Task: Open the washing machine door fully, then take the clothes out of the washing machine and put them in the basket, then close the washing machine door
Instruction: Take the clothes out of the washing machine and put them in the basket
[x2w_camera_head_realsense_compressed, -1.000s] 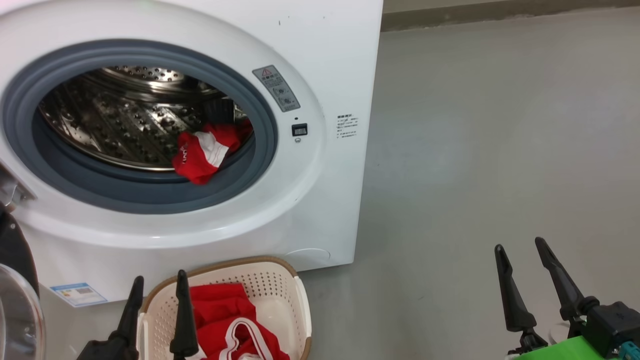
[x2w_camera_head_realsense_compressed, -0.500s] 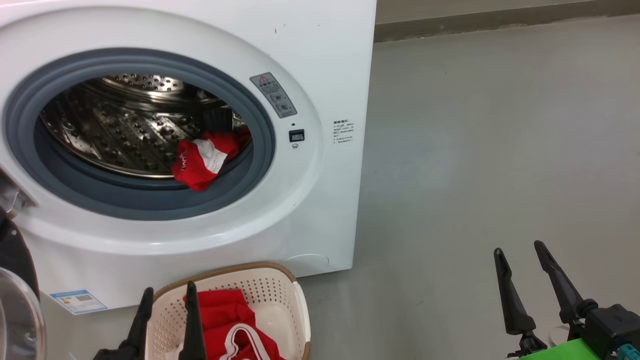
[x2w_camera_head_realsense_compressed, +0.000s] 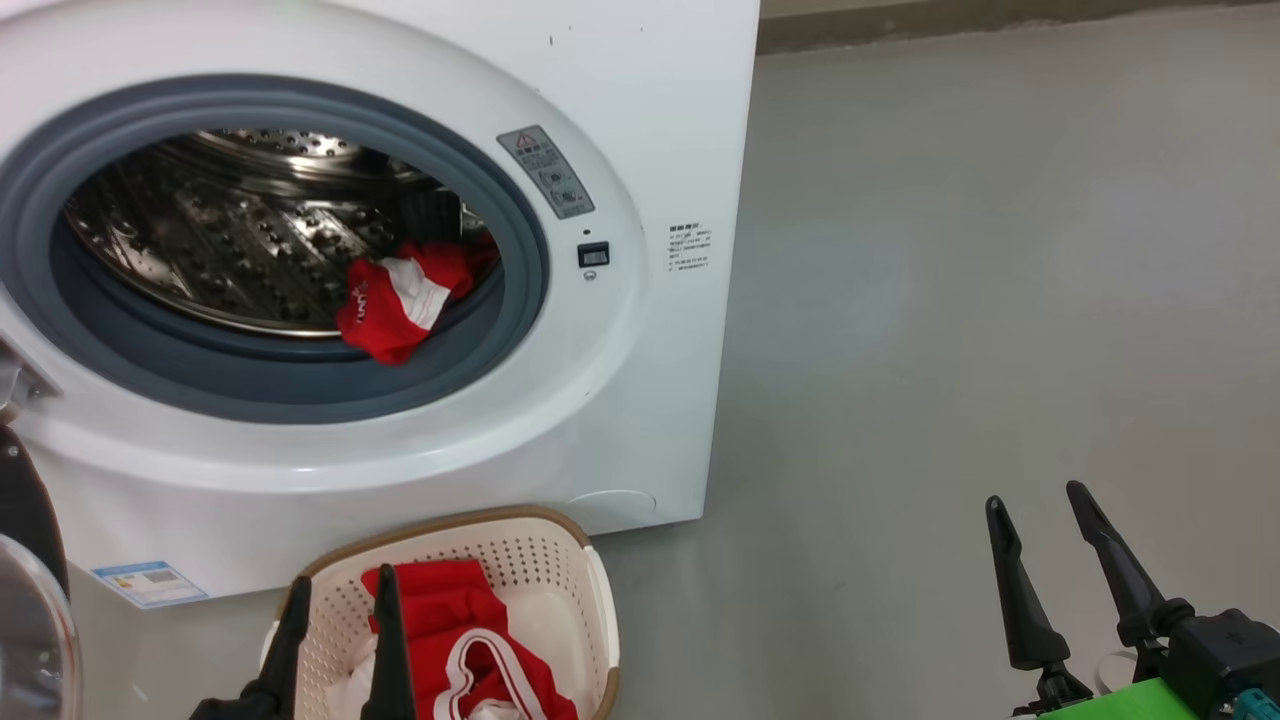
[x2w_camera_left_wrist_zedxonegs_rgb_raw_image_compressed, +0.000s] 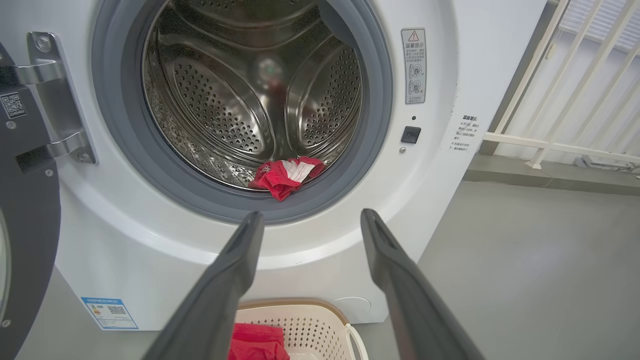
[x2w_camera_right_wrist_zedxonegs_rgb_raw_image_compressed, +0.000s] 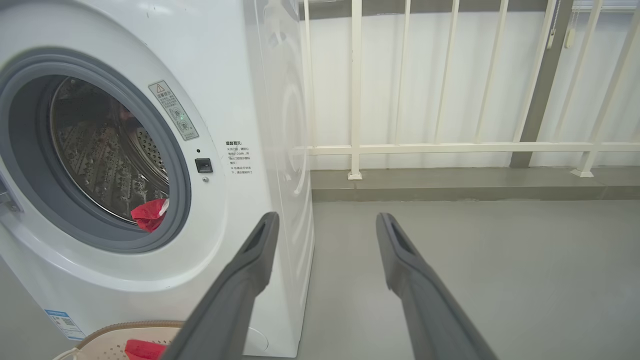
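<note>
So, the left fingers (x2w_camera_left_wrist_zedxonegs_rgb_raw_image_compressed: 232, 270) were spread wide with nothing between them, hanging just above the basket (x2w_camera_head_realsense_compressed: 540, 525) and aimed at the mouth of the washing machine (x2w_camera_head_realsense_compressed: 640, 100). The right fingers (x2w_camera_head_realsense_compressed: 1020, 600) were wide apart and empty too, parked off to the side over bare floor (x2w_camera_head_realsense_compressed: 950, 300), well apart from everything.

Progress-wise I'd call it a bit past halfway. The washing machine door (x2w_camera_left_wrist_zedxonegs_rgb_raw_image_compressed: 25, 225) was swung right out on its hinge (x2w_camera_left_wrist_zedxonegs_rgb_raw_image_compressed: 55, 100) at the left, so the opening step looked done. Some of the clothes (x2w_camera_head_realsense_compressed: 450, 620) were in the basket: red fabric with a white stripe, bunched toward the near side. One more red-and-white piece (x2w_camera_head_realsense_compressed: 390, 305) lay at the lower front edge of the drum (x2w_camera_left_wrist_zedxonegs_rgb_raw_image_compressed: 225, 100), drooping a little toward the grey rubber ring (x2w_camera_head_realsense_compressed: 250, 395). The rest of the drum looked bare as far as I could see. So what was left, I reckon: fetch that last piece, drop it in the basket, shut the door.

No worktop here. The basket sat straight on the smooth grey floor, just beside the machine's front panel, near the blue label sticker (x2w_camera_head_realsense_compressed: 150, 583). Behind the machine there was a white railing (x2w_camera_right_wrist_zedxonegs_rgb_raw_image_compressed: 450, 147) on a low grey kerb against a pale wall.
</note>
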